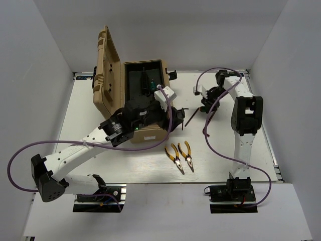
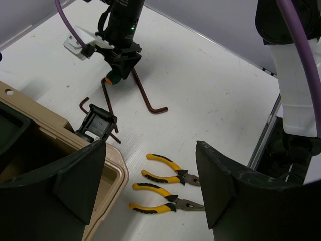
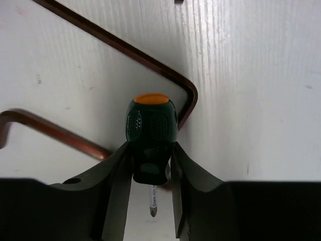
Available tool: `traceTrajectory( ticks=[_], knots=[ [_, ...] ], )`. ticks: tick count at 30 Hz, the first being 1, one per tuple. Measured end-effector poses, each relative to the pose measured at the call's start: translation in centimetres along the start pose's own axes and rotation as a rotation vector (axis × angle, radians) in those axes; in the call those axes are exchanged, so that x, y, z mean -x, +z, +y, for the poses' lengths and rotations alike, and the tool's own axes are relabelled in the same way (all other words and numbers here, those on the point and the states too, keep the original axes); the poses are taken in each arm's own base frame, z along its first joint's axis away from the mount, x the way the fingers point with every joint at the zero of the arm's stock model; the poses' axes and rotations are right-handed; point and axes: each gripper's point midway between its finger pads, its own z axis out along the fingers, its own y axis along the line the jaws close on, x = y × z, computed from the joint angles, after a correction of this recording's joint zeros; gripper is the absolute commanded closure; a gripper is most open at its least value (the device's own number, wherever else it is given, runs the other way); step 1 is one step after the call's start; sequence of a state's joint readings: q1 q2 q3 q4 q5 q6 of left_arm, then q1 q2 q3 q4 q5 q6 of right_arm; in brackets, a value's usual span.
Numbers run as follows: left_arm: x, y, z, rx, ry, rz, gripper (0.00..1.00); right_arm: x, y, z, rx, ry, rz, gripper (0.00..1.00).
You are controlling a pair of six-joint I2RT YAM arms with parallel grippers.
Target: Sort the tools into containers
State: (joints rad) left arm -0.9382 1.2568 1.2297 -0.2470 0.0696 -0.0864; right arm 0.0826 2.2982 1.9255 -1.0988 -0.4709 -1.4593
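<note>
Step in hand, my read: pick up the screwdriver (image 3: pixel 150 125), then carry it left to the toolbox (image 2: pixel 116 173).

Right hand (image 3: pixel 150 155) is clenched on the green handle, a finger pressed on each side of its narrow end. Orange cap points up, bit points down at the surface (image 1: pixel 225 150). It sits far and right of centre, right of the box, directly over the hex keys (image 2: pixel 150 108). Can't tell if it is lifted yet.

Left hand (image 2: pixel 148 160) is released, wide apart and empty, hovering over the box's near right corner.

To do it well: firm up the pinch, since the grip is low on the handle. Rise straight up so the bit doesn't drag a key. Cross left high over the box wall and keep away from the left arm.

Views:
- Right wrist shows finger contact and the bit, which no other view does.
- Left wrist shows the handle close to the surface, and the pliers (image 2: pixel 178 175) side by side, near and untouched.
- Top view hides the screwdriver under the hand but shows the lid standing open on the box's left.
</note>
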Motion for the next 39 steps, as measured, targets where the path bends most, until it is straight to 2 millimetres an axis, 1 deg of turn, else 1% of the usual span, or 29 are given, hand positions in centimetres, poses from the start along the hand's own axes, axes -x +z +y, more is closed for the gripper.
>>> traceTrajectory(
  ticks=[1, 3, 4, 6, 7, 8, 9, 11, 12, 13, 15, 17, 19, 21, 24, 26, 27, 29, 31, 34, 36, 39],
  knots=[
    [0.2, -0.2, 0.0, -0.001, -0.001, -0.006, 0.18, 0.3, -0.6, 0.2, -0.007, 0.032, 0.000, 1.00],
    [0.5, -0.5, -0.1, -0.003, -0.007, -0.017, 0.18, 1.4, -2.6, 0.3, -0.042, 0.113, -0.003, 1.00],
    [0.6, -0.7, -0.2, -0.004, -0.009, -0.021, 0.18, 2.4, -4.0, -0.1, -0.077, 0.150, -0.011, 1.00],
    [0.8, -0.8, -0.4, -0.013, -0.014, -0.027, 0.18, 5.0, -7.4, -1.5, -0.179, 0.190, -0.054, 1.00],
    [0.8, -0.9, -0.5, -0.020, -0.017, -0.029, 0.18, 7.0, -10.0, -2.1, -0.252, 0.210, -0.093, 1.00],
    [0.9, -0.9, -0.7, -0.027, -0.018, -0.031, 0.18, 8.2, -11.3, -2.2, -0.286, 0.212, -0.119, 1.00],
    [1.0, -1.0, -0.8, -0.037, -0.020, -0.036, 0.18, 10.1, -13.3, -1.9, -0.329, 0.225, -0.168, 1.00],
    [1.4, -1.3, -1.3, -0.059, -0.024, -0.051, 0.18, 13.8, -16.3, -0.9, -0.375, 0.255, -0.268, 1.00],
    [1.8, -1.5, -1.5, -0.071, -0.024, -0.064, 0.18, 15.9, -17.4, -0.3, -0.383, 0.266, -0.330, 1.00],
    [2.3, -1.8, -1.8, -0.087, -0.025, -0.080, 0.18, 18.0, -18.1, 0.3, -0.376, 0.287, -0.391, 1.00],
    [3.4, -2.5, -2.4, -0.113, -0.024, -0.115, 0.18, 22.6, -18.8, 1.0, -0.329, 0.325, -0.534, 1.00],
    [4.5, -3.3, -3.0, -0.141, -0.022, -0.155, 0.18, 26.4, -18.3, 1.3, -0.238, 0.400, -0.661, 1.00],
    [5.6, -4.1, -3.5, -0.166, -0.016, -0.191, 0.18, 29.3, -17.0, 1.2, -0.124, 0.476, -0.755, 1.00],
    [6.4, -4.9, -3.9, -0.188, -0.009, -0.225, 0.18, 31.2, -15.3, 0.5, -0.014, 0.577, -0.832, 1.00],
    [7.1, -6.0, -4.4, -0.210, -0.003, -0.260, 0.18, 32.0, -11.9, -0.3, 0.107, 0.732, -0.854, 1.00],
    [7.2, -6.5, -4.5, -0.216, 0.000, -0.274, 0.18, 32.5, -10.0, -0.8, 0.139, 0.802, -0.849, 1.00],
    [7.3, -6.6, -4.5, -0.218, 0.000, -0.278, 0.18, 32.7, -9.4, -0.8, 0.146, 0.824, -0.845, 1.00],
    [7.3, -6.7, -4.5, -0.218, 0.000, -0.282, 0.18, 33.7, -8.4, -0.6, 0.145, 0.847, -0.841, 1.00],
    [7.1, -6.7, -4.5, -0.217, -0.004, -0.278, 0.18, 35.4, -7.9, -0.1, 0.141, 0.836, -0.852, 1.00],
    [6.8, -6.7, -4.4, -0.213, -0.006, -0.273, 0.18, 36.7, -7.1, 0.5, 0.133, 0.830, -0.849, 1.00],
    [6.4, -6.7, -4.3, -0.209, -0.010, -0.267, 0.18, 37.4, -6.2, 0.8, 0.118, 0.830, -0.838, 1.00],
    [6.0, -6.6, -4.1, -0.195, -0.015, -0.257, 0.18, 37.4, -4.8, 0.8, 0.067, 0.826, -0.806, 1.00]
  ],
)
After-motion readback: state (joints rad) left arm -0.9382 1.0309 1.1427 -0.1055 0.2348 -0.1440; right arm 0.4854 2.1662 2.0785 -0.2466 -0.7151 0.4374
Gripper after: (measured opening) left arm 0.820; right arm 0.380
